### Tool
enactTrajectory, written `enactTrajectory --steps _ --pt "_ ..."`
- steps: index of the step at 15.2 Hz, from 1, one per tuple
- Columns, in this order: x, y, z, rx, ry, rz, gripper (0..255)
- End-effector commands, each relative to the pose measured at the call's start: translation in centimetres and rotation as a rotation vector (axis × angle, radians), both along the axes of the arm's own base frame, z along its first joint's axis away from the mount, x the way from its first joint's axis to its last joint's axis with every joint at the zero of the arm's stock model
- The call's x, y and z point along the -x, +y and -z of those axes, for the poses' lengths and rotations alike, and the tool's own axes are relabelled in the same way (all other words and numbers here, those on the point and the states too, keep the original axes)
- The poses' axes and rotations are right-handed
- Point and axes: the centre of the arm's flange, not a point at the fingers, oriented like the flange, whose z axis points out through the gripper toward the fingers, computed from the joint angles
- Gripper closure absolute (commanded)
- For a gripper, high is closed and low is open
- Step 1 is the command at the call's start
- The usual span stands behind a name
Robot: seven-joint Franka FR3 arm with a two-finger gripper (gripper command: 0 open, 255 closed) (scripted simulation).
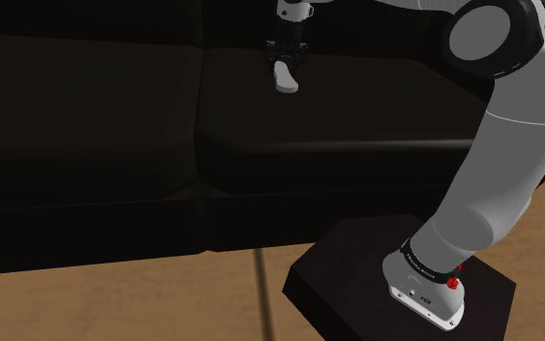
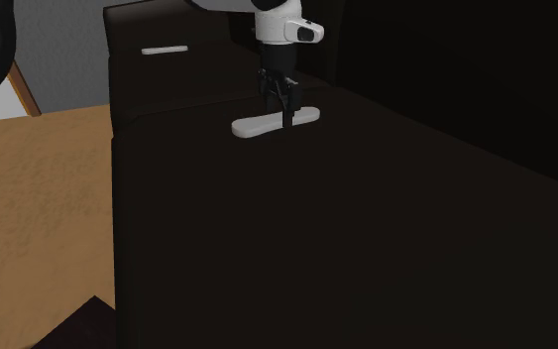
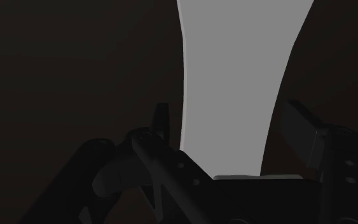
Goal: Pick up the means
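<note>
The bar (image 2: pixel 252 126) lies flat on the dark sofa (image 2: pixel 316 228). In the second exterior view its long axis runs from lower left to upper right, only a little off level. In the shoulder view the bar (image 1: pixel 285 79) is foreshortened, one rounded end turned roughly toward the camera, and it sits on that view's right-hand cushion. It is a plain pale grey-white slab, thin and long, with rounded ends and no markings (its material cannot be told).

In the wrist view the bar (image 3: pixel 234 63) runs straight away from the gripper (image 3: pixel 231 124) and broadens farther out. The gripper (image 2: pixel 284 119) stands upright over the bar's middle, straddling it across its width. Its fingers (image 3: pixel 163 121) are parted on either side of the bar, a thin dark gap showing at each edge, so it holds nothing. In the shoulder view the gripper (image 1: pixel 286 60) hangs just above the bar.

A smaller white strip (image 2: pixel 165 49) lies on the sofa's far seat cushion, well apart from the bar.
</note>
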Motion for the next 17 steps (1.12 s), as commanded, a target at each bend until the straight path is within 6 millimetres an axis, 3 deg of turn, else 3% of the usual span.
enactTrajectory --steps 1,17 --pt "0.0 0.0 0.0 0.0 0.0 0.0 255" --pt "0.0 0.0 -8.0 0.0 0.0 0.0 255"
